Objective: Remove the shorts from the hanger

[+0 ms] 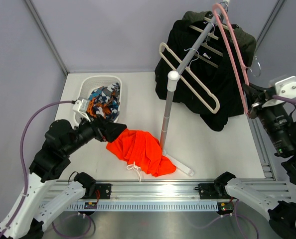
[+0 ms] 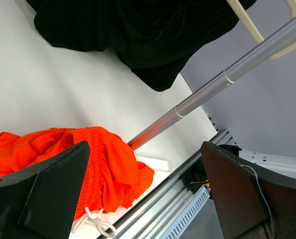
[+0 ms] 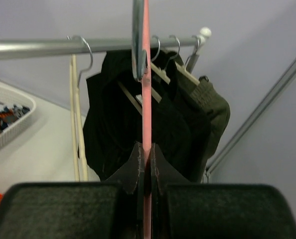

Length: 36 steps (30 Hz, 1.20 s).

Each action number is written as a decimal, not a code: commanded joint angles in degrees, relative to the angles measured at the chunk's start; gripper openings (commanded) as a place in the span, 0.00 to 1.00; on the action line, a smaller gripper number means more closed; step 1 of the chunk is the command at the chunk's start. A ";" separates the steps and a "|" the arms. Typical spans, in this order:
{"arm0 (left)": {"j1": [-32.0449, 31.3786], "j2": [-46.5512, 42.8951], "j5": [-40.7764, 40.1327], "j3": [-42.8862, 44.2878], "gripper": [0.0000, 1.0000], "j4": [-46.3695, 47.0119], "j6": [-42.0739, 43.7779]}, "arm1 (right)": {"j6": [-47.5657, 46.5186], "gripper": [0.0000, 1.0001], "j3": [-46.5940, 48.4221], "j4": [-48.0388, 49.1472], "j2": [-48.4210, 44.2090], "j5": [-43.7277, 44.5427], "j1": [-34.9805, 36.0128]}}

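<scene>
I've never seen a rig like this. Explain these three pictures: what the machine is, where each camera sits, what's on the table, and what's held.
Two robot arms are bolted to the table, each ending in a two-finger gripper. The overhead picture looks down from behind them; the other two come from cameras on each wrist. On the table lie orange shorts, a white basket holding patterned shorts, and a clothes rack with dark garments and a bare cream hanger. The left gripper is open, high above the table, holding nothing. The right gripper is shut on a pink hanger.
</scene>
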 commanded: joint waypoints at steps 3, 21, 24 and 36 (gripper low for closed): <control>-0.18 -2.29 -0.40 -1.09 0.99 1.67 2.36 | -0.12 0.00 -3.37 -3.06 -2.00 1.13 -3.17; -0.18 -2.73 1.79 -2.06 0.99 3.51 2.27 | 3.39 0.00 -8.74 -17.21 -3.68 -5.37 -6.07; -0.18 -2.82 1.97 -2.24 0.99 3.78 2.10 | 3.66 0.00 -9.09 -18.01 -3.32 -7.13 -6.08; -0.18 -3.87 3.29 -2.15 0.99 4.13 1.30 | -0.64 0.00 9.44 -24.59 14.14 -14.42 -6.69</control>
